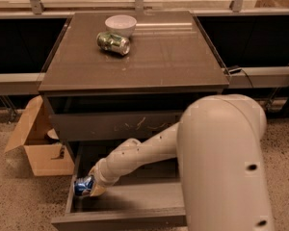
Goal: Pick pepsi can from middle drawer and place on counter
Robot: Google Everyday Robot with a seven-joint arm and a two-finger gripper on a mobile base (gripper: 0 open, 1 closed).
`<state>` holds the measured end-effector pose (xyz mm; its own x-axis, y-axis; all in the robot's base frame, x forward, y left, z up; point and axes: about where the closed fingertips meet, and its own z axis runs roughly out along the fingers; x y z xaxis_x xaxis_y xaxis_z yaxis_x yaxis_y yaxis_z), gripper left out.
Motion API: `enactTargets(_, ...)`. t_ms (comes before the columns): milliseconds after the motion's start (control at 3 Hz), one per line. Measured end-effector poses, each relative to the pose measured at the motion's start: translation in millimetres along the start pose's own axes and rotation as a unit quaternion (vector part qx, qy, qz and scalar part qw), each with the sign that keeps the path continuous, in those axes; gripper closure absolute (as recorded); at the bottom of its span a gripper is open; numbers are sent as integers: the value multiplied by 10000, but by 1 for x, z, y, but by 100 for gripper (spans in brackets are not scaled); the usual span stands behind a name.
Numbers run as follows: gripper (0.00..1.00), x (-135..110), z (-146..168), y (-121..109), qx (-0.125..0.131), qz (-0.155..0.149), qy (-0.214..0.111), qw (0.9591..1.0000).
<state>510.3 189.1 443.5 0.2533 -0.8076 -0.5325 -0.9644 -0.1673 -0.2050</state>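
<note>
down low, reaches into the open middle drawer (135,198) with the gripper (92,187), set right against the pepsi can (83,186) at the drawer's left end; cannot tell whether clamped on it or loose. up on the counter (173,57), a tipped green-silver can (113,43) just beside a white bowl (120,24).

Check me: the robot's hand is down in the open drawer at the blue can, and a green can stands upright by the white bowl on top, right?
Not quite: the camera view shows the green can lying on its side by the white bowl on the cabinet top. The hand is indeed down in the open drawer at the blue can.
</note>
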Motion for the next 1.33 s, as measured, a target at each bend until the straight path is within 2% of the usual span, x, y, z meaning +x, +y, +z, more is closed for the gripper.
enactTargets(333,100,-4,-35,6,226,-234,-313,9990)
enactTargets(667,100,-4,-35,6,226,-235,-313,9990)
enactTargets(1000,100,-24,-58,-1,397,-550,-491,9965)
enactTargets(1333,100,-60,-109,-11,732,-971,-1023,9873)
